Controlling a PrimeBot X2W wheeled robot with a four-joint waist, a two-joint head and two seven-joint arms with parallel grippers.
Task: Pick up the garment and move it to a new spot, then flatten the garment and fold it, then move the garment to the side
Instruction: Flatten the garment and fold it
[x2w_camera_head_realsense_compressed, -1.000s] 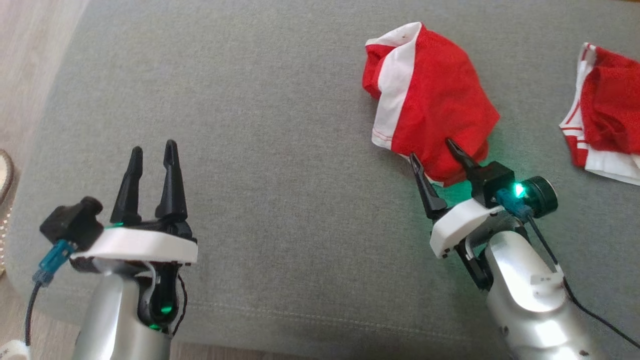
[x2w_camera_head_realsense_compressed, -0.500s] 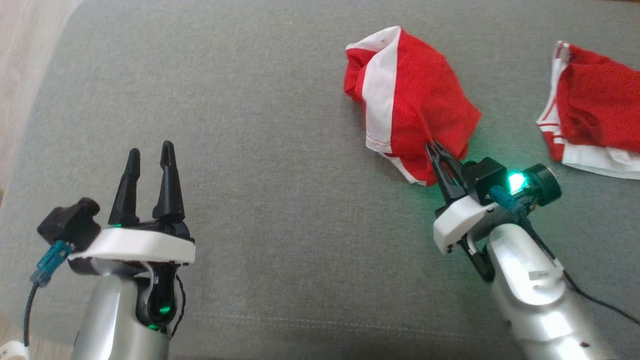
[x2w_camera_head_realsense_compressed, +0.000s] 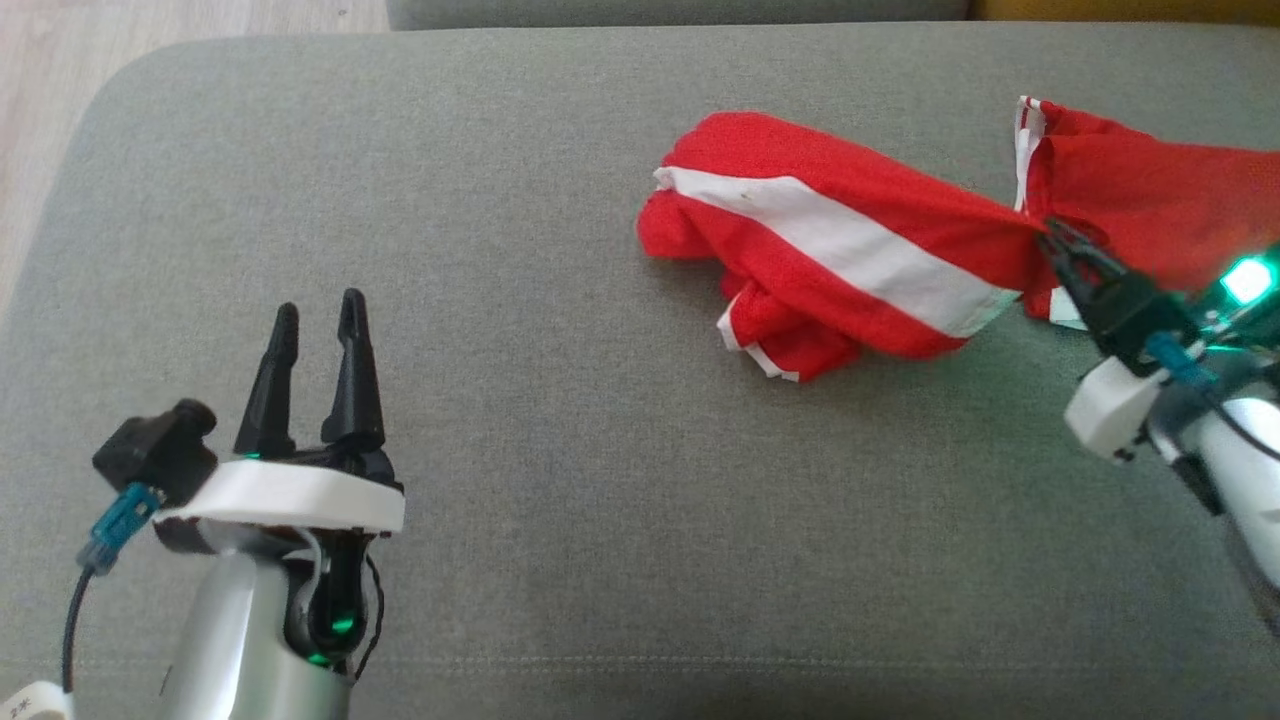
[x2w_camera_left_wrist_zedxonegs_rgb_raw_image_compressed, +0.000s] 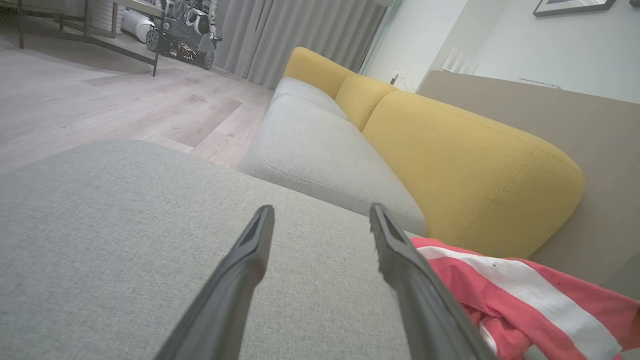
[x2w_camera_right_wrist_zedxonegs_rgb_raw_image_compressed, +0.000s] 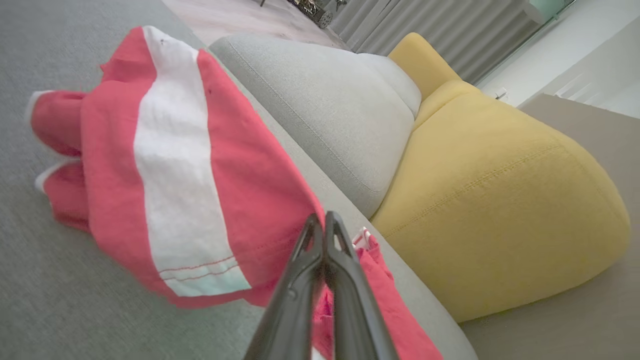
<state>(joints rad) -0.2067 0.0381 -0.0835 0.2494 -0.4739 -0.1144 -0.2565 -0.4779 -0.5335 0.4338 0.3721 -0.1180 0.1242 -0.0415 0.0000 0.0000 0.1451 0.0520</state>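
The garment is red with a broad white band, lying right of centre on the grey cushion. My right gripper is shut on its right corner, and the cloth stretches taut from there to a bunched end on the left. In the right wrist view the garment hangs from the closed right gripper. Far off at the lower left, my left gripper stands open over bare cushion, holding nothing. In its own wrist view the left gripper is spread, with the garment at the lower right.
A second red and white garment lies at the far right, just behind my right gripper, and shows under the fingers. A grey sofa seat with a yellow backrest stands beyond the cushion. Wooden floor borders the left.
My right gripper has shut on the garment's near edge and drawn it up and to the right, stretching it out. The head camera has shifted too. The left gripper stays open.
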